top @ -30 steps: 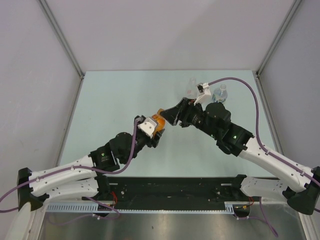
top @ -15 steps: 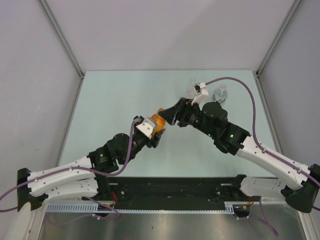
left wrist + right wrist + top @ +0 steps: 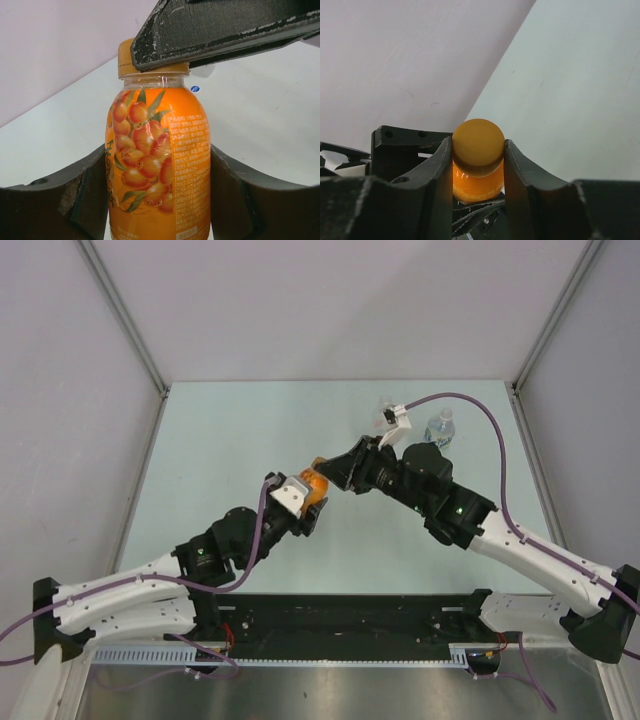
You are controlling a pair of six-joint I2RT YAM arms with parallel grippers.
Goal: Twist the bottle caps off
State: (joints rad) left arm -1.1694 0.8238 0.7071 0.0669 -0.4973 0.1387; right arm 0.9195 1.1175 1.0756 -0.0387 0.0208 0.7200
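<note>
Orange bottle (image 3: 313, 483) sat mid-counter (image 3: 220, 440), well apart from every edge, clamped in left gripper (image 3: 303, 494). Right gripper (image 3: 478, 150) pinched its orange cap (image 3: 478, 141). Blue-labelled clear bottle (image 3: 438, 427) stood near far right corner.

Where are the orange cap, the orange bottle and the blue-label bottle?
orange cap (image 3: 478, 140): right wrist view, top face.
orange bottle (image 3: 157, 165): left wrist view, label front.
blue-label bottle (image 3: 438, 430): top external view, body.

Orange bottle (image 3: 150, 150): fruit-print label, held in left pincer (image 3: 160, 192); orange cap (image 3: 478, 141) on its neck, held in right pincer (image 3: 478, 160). Blue-labelled clear bottle (image 3: 438, 428) and second clear bottle (image 3: 385, 409): standing far right on bench (image 3: 240, 440).
</note>
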